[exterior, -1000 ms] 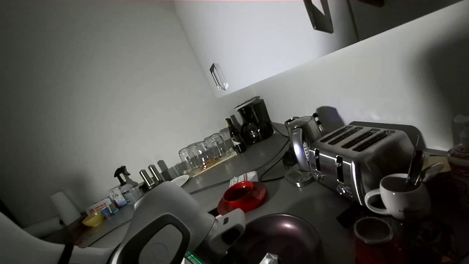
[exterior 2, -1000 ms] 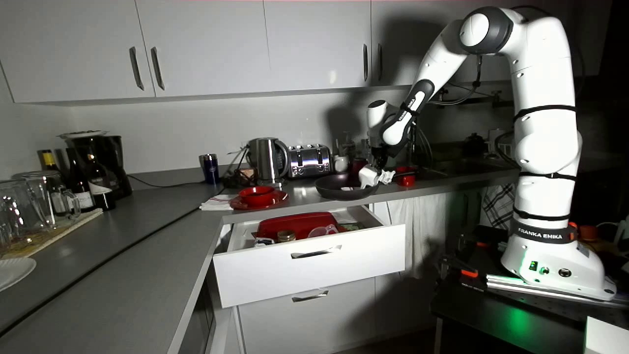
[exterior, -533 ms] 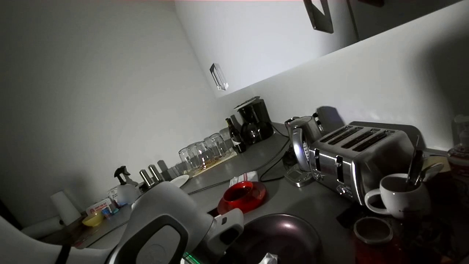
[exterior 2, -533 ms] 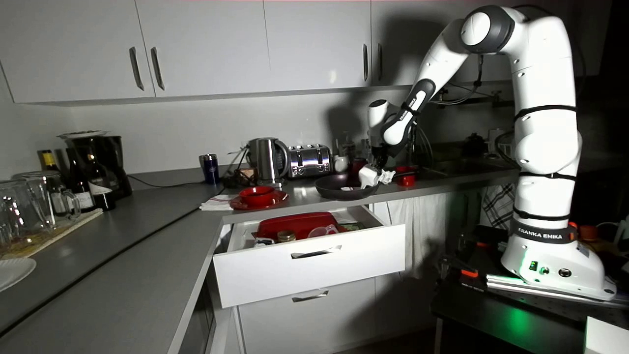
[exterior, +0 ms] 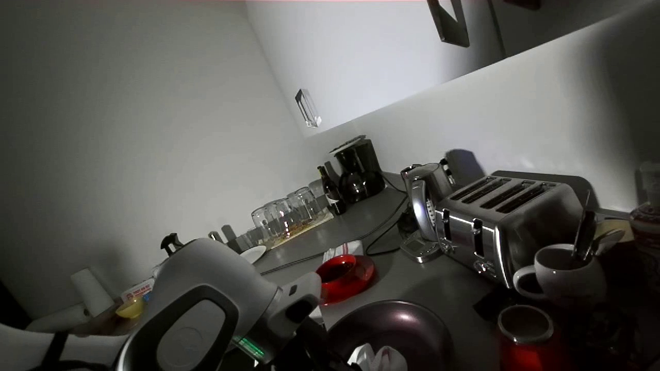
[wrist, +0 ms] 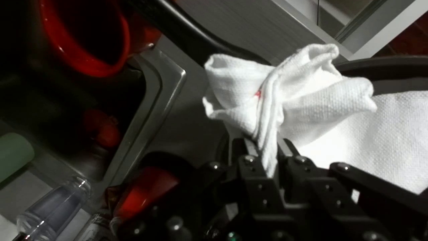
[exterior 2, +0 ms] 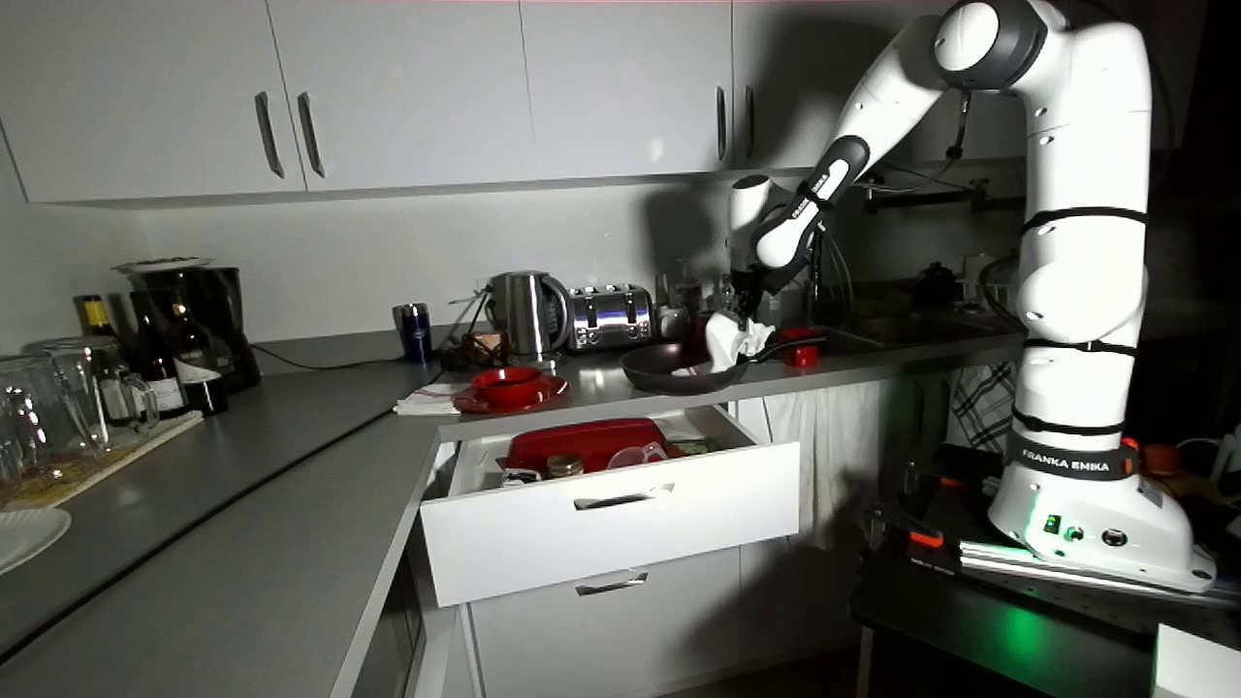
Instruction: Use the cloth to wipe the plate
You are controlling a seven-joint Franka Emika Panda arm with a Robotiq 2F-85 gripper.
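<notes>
Kitchen counter [exterior 2: 262, 543], grey, pale wall [exterior 2: 320, 262] behind; lighting dim and uneven. Reference: plate [exterior 2: 669, 383], dark, round, pan-like, with black handle [wrist: 194, 36]. Gripper [wrist: 266, 147] over the plate's handle side, jaws pressed together on a bunched fold of the cloth [wrist: 311, 107]. Cloth white, wrinkled, flaring out around the grip; in an exterior view its lower part sits inside the plate's rim. Contact with the plate's base: cannot tell. Toaster [exterior: 510, 224] behind the plate; kettle [exterior 2: 522, 315] also behind, farther off from the handle side. White mug [exterior: 567, 281] holding utensils [exterior: 584, 237]: behind the plate. Red bowl [exterior 2: 509, 388] on a red dish [exterior 2: 556, 391]: near the plate, on the side opposite the handle. Red cup [exterior 2: 801, 357]: just beside the plate's handle. Drawer [exterior 2: 620, 538], pulled out: below the plate, counter-front side; red tray [exterior 2: 582, 438] in it.
</notes>
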